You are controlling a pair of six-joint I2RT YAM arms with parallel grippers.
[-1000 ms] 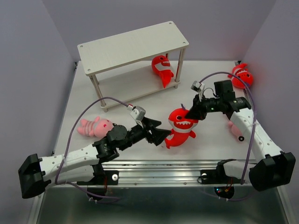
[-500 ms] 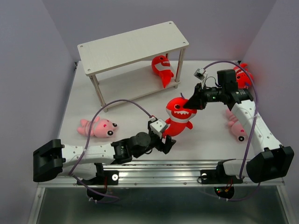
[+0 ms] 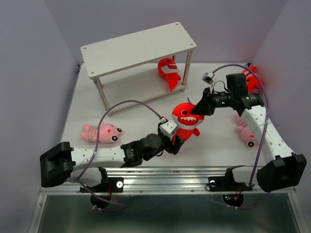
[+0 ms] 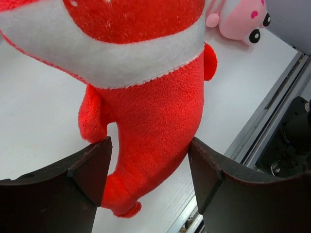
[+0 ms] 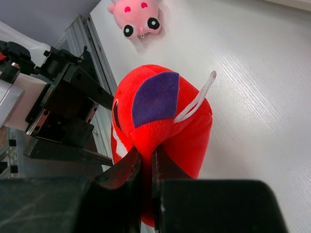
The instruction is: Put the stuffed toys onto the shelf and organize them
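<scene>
Mid-desk (image 3: 141,104): the right end effector (image 3: 195,110) stayed pinched shut on the crown of a red shark (image 3: 186,121), dangling it upright, slightly higher than a second ago. The left end effector (image 3: 175,143) had swung in under it, jaws wide and narrowing either side of the tail; no firm grip visible yet. Looked like a handover or regrasp before the shelf (image 3: 138,48). One shark (image 3: 169,71) was already on the lower tier.

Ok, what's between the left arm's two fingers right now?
The lower body and tail of the red plush shark hang between the left fingers, as the left wrist view shows. The right fingers pinch its head from above.
</scene>
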